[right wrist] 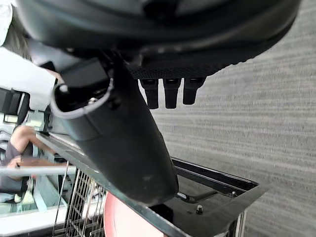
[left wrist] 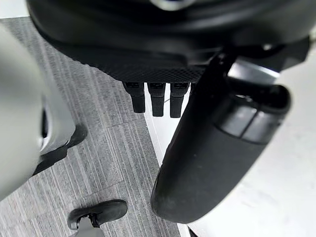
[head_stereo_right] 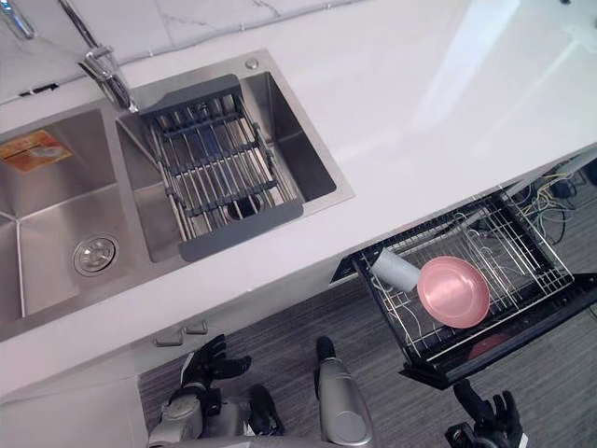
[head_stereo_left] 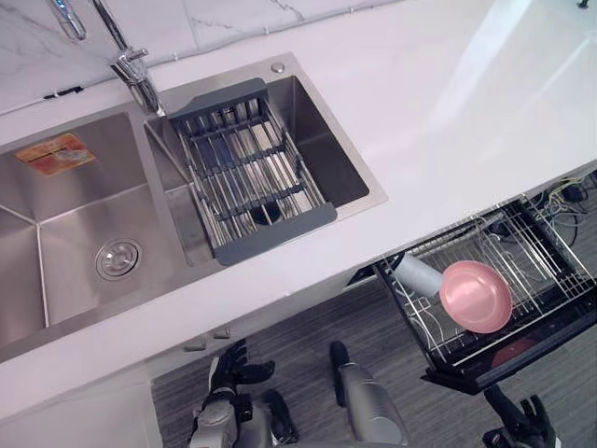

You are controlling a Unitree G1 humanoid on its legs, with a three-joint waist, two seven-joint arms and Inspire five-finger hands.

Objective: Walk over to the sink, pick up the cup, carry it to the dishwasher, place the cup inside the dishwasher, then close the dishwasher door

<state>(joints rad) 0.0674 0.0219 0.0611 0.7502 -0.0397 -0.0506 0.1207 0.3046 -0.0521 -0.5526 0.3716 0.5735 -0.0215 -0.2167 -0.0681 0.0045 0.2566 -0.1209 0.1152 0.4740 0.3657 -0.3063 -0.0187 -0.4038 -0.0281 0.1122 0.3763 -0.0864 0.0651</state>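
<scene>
A pale grey cup (head_stereo_left: pixel 418 276) lies on its side in the pulled-out dishwasher rack (head_stereo_left: pixel 552 250), touching a pink plate (head_stereo_left: pixel 476 296). The dishwasher's dark door (head_stereo_left: pixel 508 362) stands upright at the rack's front edge, below the white counter's right end. My left hand (head_stereo_left: pixel 229 368) hangs low over the floor in front of the sink cabinet, open and empty; its fingers (left wrist: pixel 157 101) are straight in the left wrist view. My right hand (head_stereo_right: pixel 487 418) is open too, just in front of the door's edge (right wrist: pixel 217 187), and holds nothing.
A steel double sink (head_stereo_left: pixel 75 224) is set in the white counter (head_stereo_left: pixel 448 103), with a grey drying rack (head_stereo_left: pixel 247 173) across its right basin and a faucet (head_stereo_left: pixel 131 65) behind. Grey floor (head_stereo_left: pixel 308 336) lies between cabinet and dishwasher. A seated person (right wrist: pixel 19 144) shows beyond the rack.
</scene>
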